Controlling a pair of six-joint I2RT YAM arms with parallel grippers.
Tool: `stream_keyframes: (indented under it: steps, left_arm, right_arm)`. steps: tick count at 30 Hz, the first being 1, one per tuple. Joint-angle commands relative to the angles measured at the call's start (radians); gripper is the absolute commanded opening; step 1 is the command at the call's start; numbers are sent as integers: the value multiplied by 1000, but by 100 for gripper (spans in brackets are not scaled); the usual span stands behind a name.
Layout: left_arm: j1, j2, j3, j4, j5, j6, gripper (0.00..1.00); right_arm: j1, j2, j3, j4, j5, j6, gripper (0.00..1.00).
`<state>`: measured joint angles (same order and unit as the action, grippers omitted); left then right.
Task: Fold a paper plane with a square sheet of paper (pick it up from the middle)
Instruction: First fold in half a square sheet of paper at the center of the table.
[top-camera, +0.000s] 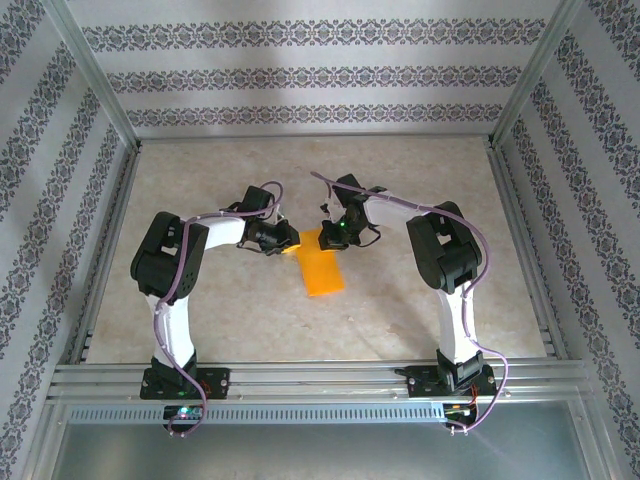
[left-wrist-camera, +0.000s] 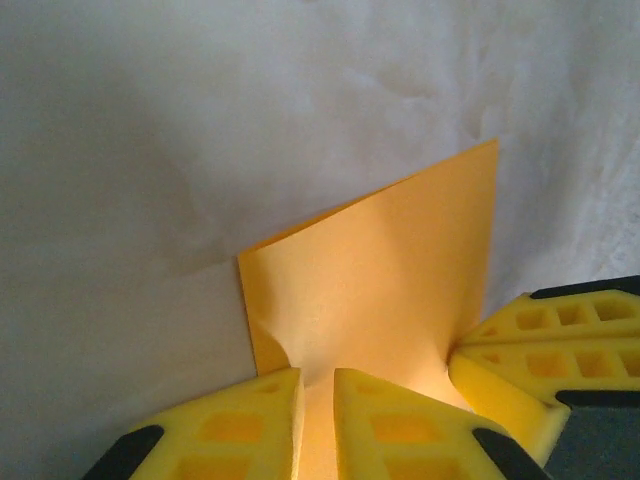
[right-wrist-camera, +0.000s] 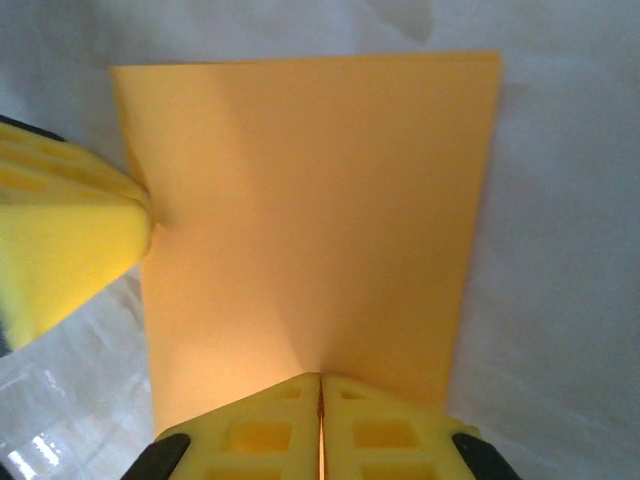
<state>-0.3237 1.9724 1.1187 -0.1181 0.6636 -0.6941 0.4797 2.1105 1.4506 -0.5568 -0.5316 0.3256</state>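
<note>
Over a beige marbled table (top-camera: 420, 190), the left gripper (top-camera: 291, 240) and right gripper (top-camera: 327, 233) meet at the far end of a folded orange sheet of paper (top-camera: 322, 268). Floral-striped walls (top-camera: 320, 75) enclose the workspace on three sides.

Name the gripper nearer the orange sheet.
Right, barely. The right gripper is shut on the far edge of the square sheet of paper; the left gripper straddles the adjacent side edge, jaws slightly apart.

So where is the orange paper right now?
In the top view the paper is near the middle of the table. Its far end is pinched by the left hand and the right hand, which sit side by side.
</note>
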Motion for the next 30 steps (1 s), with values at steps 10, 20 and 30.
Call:
stream_keyframes:
  steps: [10, 20, 30]
  left_arm:
    - [-12, 36, 9, -35, -42, -7, 15]
    - [-12, 31, -10, -17, -48, -14, 14]
    - [-12, 28, -22, -10, -59, -6, 13]
  right_arm:
    - [68, -159, -131, 138, -41, 262, 9]
    - [165, -123, -192, 250, -38, 392, 0]
    - [200, -104, -253, 241, 7, 395, 0]
